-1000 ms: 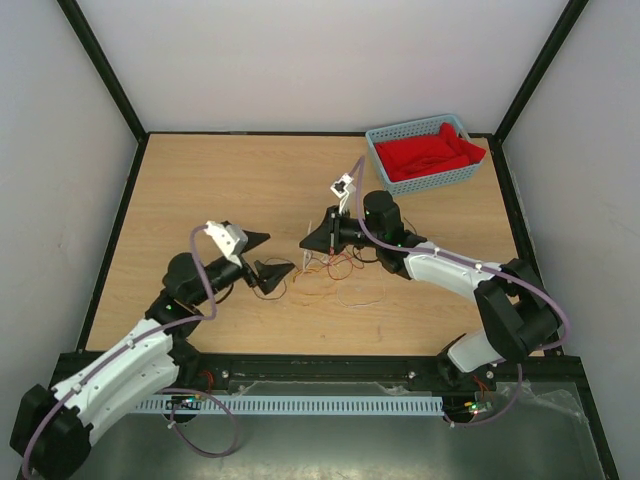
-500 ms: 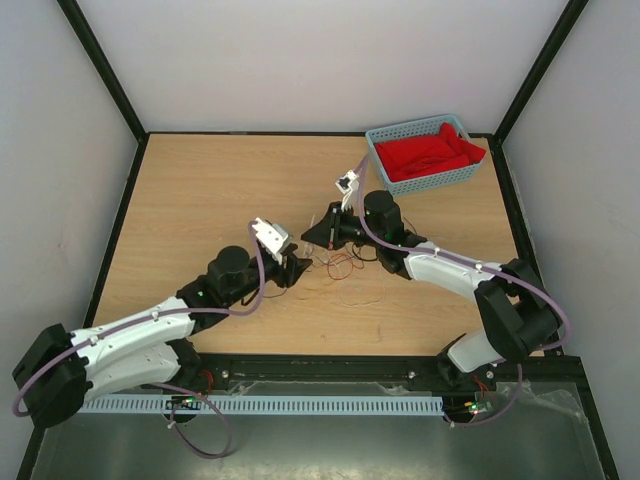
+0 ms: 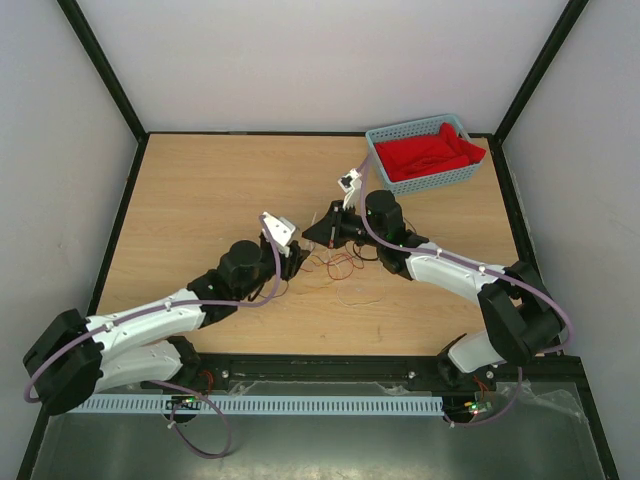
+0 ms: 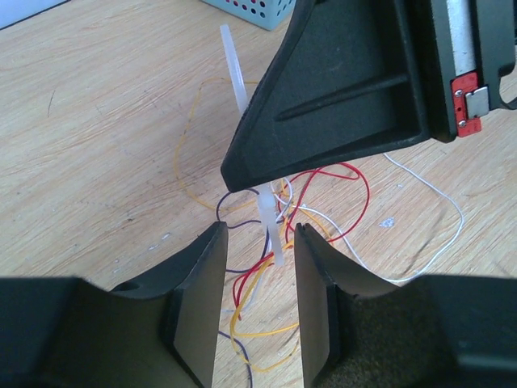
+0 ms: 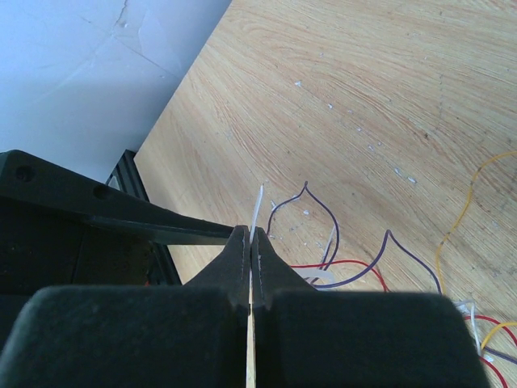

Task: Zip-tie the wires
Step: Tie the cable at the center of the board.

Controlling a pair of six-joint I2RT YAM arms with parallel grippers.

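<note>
1. We see the right gripper (image 5: pixel 250 239) clamped shut on a white zip tie (image 4: pixel 271 220), holding it upright over the wires (image 3: pixel 338 264).
2. The left gripper (image 4: pixel 257 242) is narrow but not closed. The tie's lower end hangs between its fingers, and we can't tell whether it touches either one.
3. The wires (red, orange, dark purple, white) lie in a loose tangle mid-bench (image 3: pixel 200 190), directly below both grippers.
4. A blue basket (image 3: pixel 430 181) with red cloth (image 3: pixel 425 155) sits at the far right corner, well apart.
</note>
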